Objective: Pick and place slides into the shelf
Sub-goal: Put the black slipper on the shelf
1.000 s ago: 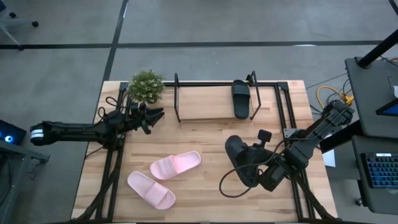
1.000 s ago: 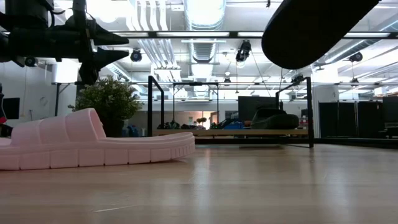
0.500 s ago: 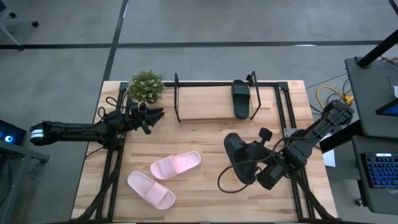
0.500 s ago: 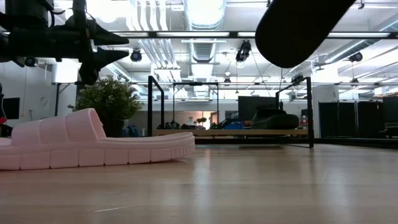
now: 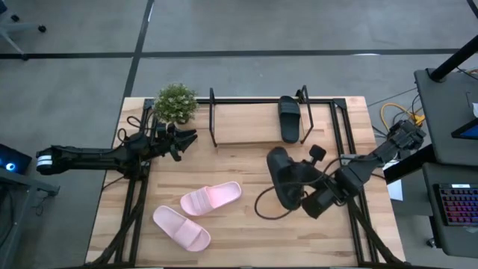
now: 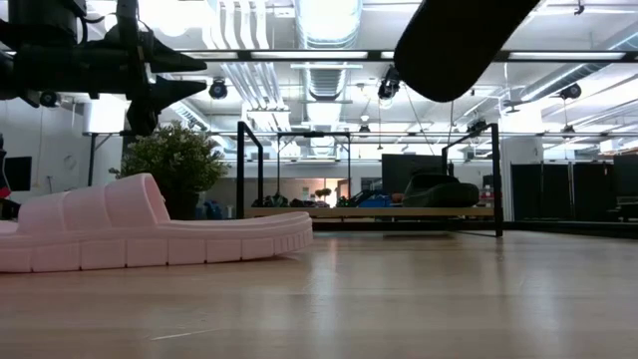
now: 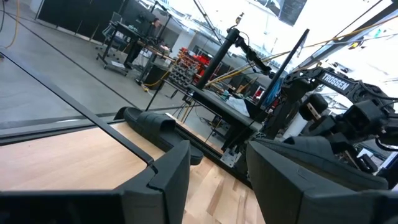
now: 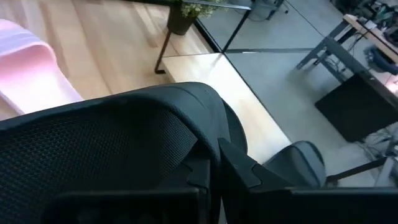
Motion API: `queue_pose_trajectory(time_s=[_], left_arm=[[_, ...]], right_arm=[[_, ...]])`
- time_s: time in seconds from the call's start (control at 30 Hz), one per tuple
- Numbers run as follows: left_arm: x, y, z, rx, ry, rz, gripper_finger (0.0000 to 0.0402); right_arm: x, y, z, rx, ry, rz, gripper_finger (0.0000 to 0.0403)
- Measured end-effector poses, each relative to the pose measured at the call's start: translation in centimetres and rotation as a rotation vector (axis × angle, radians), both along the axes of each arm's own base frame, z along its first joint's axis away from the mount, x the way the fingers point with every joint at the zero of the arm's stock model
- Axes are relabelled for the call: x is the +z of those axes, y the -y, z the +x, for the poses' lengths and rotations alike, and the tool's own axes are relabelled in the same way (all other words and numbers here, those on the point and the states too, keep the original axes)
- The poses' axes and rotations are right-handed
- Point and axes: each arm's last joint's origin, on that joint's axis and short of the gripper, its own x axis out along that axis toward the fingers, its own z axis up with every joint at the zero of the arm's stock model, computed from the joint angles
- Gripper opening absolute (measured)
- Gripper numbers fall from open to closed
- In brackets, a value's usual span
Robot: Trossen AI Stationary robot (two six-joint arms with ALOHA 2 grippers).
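Observation:
One black slide [image 5: 289,118] lies on the shelf's [image 5: 246,128] wooden board at its right end. A second black slide [image 5: 281,178] hangs above the table in front of the shelf, with my right gripper [image 5: 301,181] shut on it. In the low view its sole [image 6: 457,40] shows at the top. Two pink slides [image 5: 210,198] [image 5: 181,228] lie sole down on the table at the near left. My left gripper [image 5: 185,140] waits open above the table, left of the shelf. My right gripper pinches the black slide's wide strap at its edge [image 8: 198,144] between its two fingers [image 8: 239,171]. The fingers come from the table's right side, slanting down. The slide is lifted clear of the table and tilted.
A small potted plant [image 5: 175,102] stands at the far left corner, beside the shelf's left end. The board left of the shelved slide [image 5: 243,123] is bare. A black cable [image 5: 270,215] loops below the right arm. Black frame tubes [image 5: 133,202] run along both table sides.
My right gripper has carried the black slide toward the table's far edge and a little left, toward the shelf, turning somewhat. The slide stays lifted clear of the table.

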Motion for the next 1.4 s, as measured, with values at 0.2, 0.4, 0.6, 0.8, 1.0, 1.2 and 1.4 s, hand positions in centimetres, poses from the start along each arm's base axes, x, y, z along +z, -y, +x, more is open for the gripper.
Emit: queue_pose_trajectory(time_s=[0.2, 0.4, 0.6, 0.8, 1.0, 1.2, 1.4], left_arm=[[0.0, 0.0, 0.0, 0.0, 0.0, 0.0, 0.0144], [0.0, 0.0, 0.0, 0.0, 0.0, 0.0, 0.0144], [0.0, 0.0, 0.0, 0.0, 0.0, 0.0, 0.0144], [0.0, 0.0, 0.0, 0.0, 0.0, 0.0, 0.0144], [0.0, 0.0, 0.0, 0.0, 0.0, 0.0, 0.0144], [0.0, 0.0, 0.0, 0.0, 0.0, 0.0, 0.0144], [0.0, 0.0, 0.0, 0.0, -0.001, 0.0, 0.0144]], right_arm=[[0.8, 1.4, 0.9, -0.018, -0.035, -0.043, 0.0008], [1.5, 2.7, 1.6, -0.035, -0.063, -0.078, 0.0008], [1.7, 4.3, 2.2, -0.067, -0.104, -0.114, 0.0008], [1.7, 5.8, 2.7, -0.083, -0.153, -0.133, 0.0008], [2.2, 7.0, 3.9, -0.054, -0.149, -0.147, 0.0008], [2.5, 9.1, 4.9, -0.047, -0.173, -0.175, 0.0008], [2.5, 11.5, 5.5, -0.083, -0.217, -0.199, 0.0008]])
